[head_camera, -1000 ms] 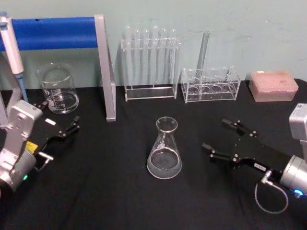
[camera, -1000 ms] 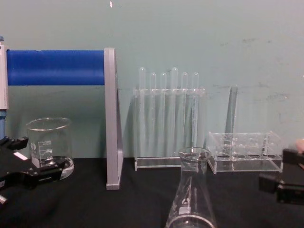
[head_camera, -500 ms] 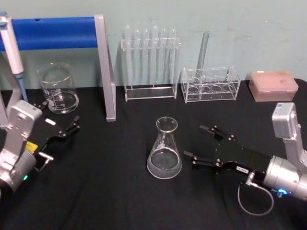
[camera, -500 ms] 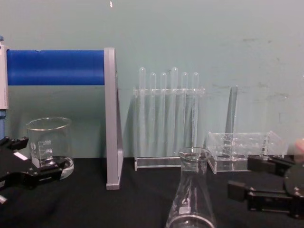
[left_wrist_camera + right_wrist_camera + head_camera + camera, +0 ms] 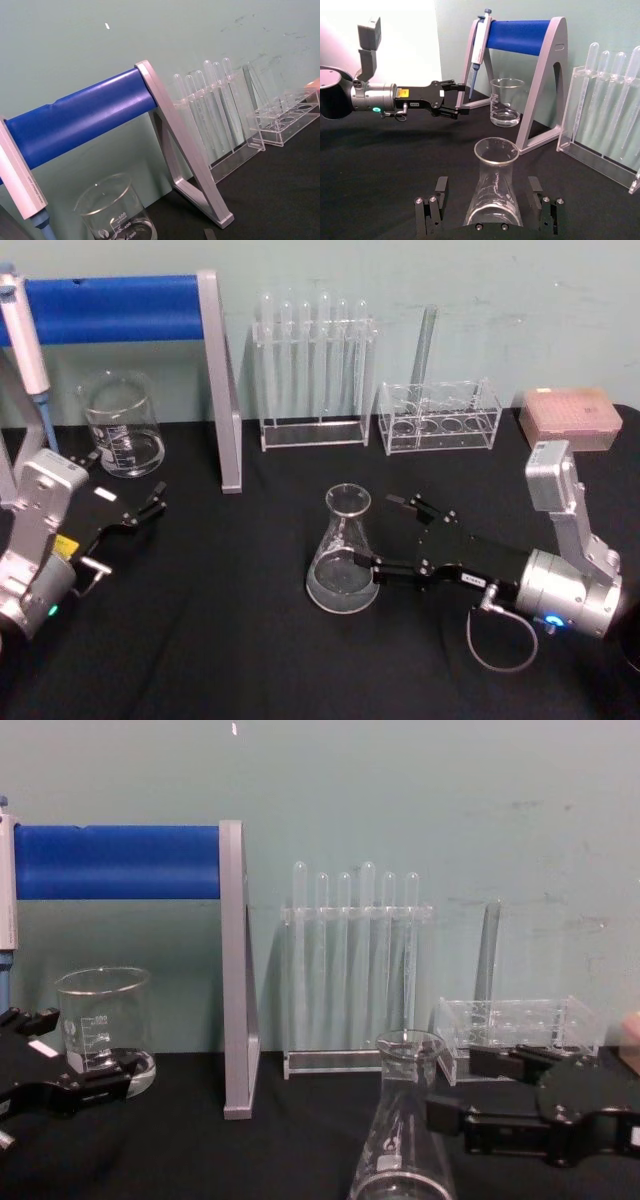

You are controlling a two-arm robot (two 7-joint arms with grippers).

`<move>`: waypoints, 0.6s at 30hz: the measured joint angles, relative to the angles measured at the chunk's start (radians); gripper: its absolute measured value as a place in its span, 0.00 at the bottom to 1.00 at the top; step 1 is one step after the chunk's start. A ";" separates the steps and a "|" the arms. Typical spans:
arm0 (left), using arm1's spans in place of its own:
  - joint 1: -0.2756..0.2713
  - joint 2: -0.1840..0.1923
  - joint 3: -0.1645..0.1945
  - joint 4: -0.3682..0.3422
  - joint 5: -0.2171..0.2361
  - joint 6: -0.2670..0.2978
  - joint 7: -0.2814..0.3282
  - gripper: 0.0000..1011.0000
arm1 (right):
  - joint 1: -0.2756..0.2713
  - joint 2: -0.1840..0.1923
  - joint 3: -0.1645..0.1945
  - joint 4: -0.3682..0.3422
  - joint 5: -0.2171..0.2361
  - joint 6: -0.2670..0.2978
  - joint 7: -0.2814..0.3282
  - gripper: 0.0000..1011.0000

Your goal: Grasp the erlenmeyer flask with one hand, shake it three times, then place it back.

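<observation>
Head view: a clear conical erlenmeyer flask (image 5: 343,558) stood upright at center on a black table (image 5: 230,640), with a beaker (image 5: 122,426) and a test tube rack (image 5: 312,375) behind it. The right gripper (image 5: 376,531), jaws apart, straddled the flask's right side. The left gripper (image 5: 150,502), also parted, sat at far left.

Right wrist view: the flask stood between the spread fingers (image 5: 441,190), seemingly untouched.

Chest view: the flask stood at bottom center.

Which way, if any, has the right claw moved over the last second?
Yes: the right claw has slid leftward to the standing erlenmeyer flask, open and now straddling it.
</observation>
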 joint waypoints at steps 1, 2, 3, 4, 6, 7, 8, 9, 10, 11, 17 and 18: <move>0.000 0.000 0.000 0.000 0.000 0.000 0.000 0.99 | 0.005 -0.003 -0.002 0.005 -0.002 0.000 0.001 0.99; 0.000 0.000 0.000 0.000 0.000 0.000 0.000 0.99 | 0.011 -0.007 -0.005 0.012 -0.003 0.000 0.002 0.99; 0.000 0.000 0.000 0.000 0.000 0.000 0.000 0.99 | 0.023 -0.014 -0.011 0.024 -0.006 -0.001 0.005 0.99; 0.000 0.000 0.000 0.000 0.000 0.000 0.000 0.99 | 0.028 -0.017 -0.014 0.030 -0.006 -0.001 0.007 0.99; 0.000 0.000 0.000 0.000 0.000 0.000 0.000 0.99 | 0.038 -0.022 -0.019 0.042 -0.009 -0.001 0.010 0.99; 0.000 0.000 0.000 0.000 0.000 0.000 0.000 0.99 | 0.048 -0.028 -0.024 0.053 -0.010 0.000 0.014 0.99; 0.000 0.000 0.000 0.000 0.000 0.000 0.000 0.99 | 0.052 -0.031 -0.026 0.057 -0.011 -0.001 0.015 0.99; 0.000 0.000 0.000 0.000 0.000 0.000 0.000 0.99 | 0.059 -0.035 -0.031 0.065 -0.012 -0.001 0.017 0.99; 0.000 0.000 0.000 0.000 0.000 0.000 0.000 0.99 | 0.062 -0.038 -0.032 0.070 -0.013 -0.001 0.017 0.99; 0.000 0.000 0.000 0.000 0.000 0.000 0.000 0.99 | 0.066 -0.040 -0.034 0.075 -0.014 -0.001 0.018 0.99; 0.000 0.000 0.000 0.000 0.000 0.000 0.000 0.99 | 0.091 -0.058 -0.047 0.107 -0.020 -0.004 0.021 0.99; 0.000 0.000 0.000 0.000 0.000 0.000 0.000 0.99 | 0.093 -0.059 -0.048 0.110 -0.020 -0.005 0.021 0.99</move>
